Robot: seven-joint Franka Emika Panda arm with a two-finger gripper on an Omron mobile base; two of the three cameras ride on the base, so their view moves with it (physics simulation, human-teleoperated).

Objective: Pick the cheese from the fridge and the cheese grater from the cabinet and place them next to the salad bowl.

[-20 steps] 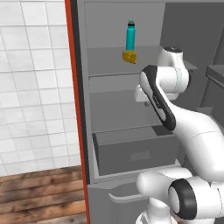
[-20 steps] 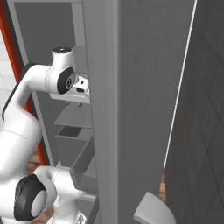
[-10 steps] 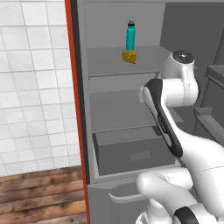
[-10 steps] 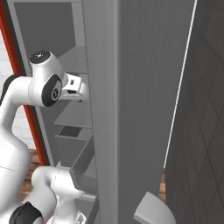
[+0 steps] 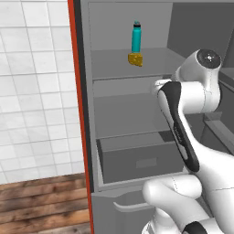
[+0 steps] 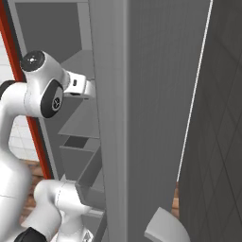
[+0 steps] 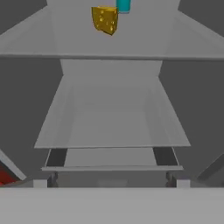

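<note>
The fridge [image 5: 119, 114] stands open, edged by a red panel [image 5: 77, 114]. The cheese [image 5: 135, 60], a small yellow-orange wedge, sits on the upper shelf just in front of a tall teal bottle [image 5: 136, 36]. In the hand view the cheese [image 7: 105, 19] is high up and a little left of centre, with the bottle [image 7: 123, 5] behind it. My gripper [image 7: 111, 179] is open and empty, its small dark fingertips [image 7: 53, 178] wide apart, well short of the cheese and below its shelf. The cheese grater, the cabinet and the salad bowl are out of view.
A bare grey shelf [image 7: 113, 124] lies straight ahead of the hand, below the cheese's shelf. A grey drawer [image 5: 137, 157] fills the fridge's lower part. The fridge's grey side wall [image 6: 146, 118] stands close on the arm's right. White tiled wall [image 5: 34, 91] and wood floor [image 5: 41, 201] lie left.
The arm has drawn back and its elbow has swung right in the left base view. The cheese and the bottle have stayed in place.
</note>
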